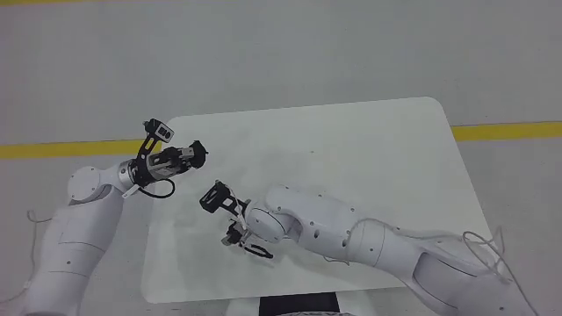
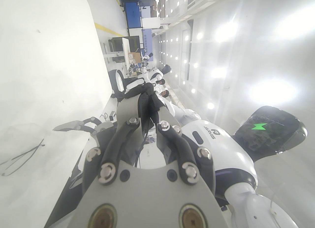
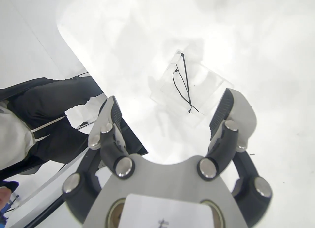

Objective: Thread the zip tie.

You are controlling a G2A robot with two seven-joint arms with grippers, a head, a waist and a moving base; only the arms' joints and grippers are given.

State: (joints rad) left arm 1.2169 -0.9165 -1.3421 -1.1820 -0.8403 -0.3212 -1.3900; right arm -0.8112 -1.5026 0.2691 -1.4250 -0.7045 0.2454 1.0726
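Thin black zip ties lie crossed on clear plastic.

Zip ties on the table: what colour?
The zip ties are black; the right wrist view shows them best.

Three thin black zip ties lie flat in the middle of the right wrist view, on a clear plastic sheet on the white table. One tie runs almost straight, with a small square head at its far end. Another bows out in a loose curve beside it. These two cross close to their near ends, where another small head shows. No tie looks threaded into a closed loop.
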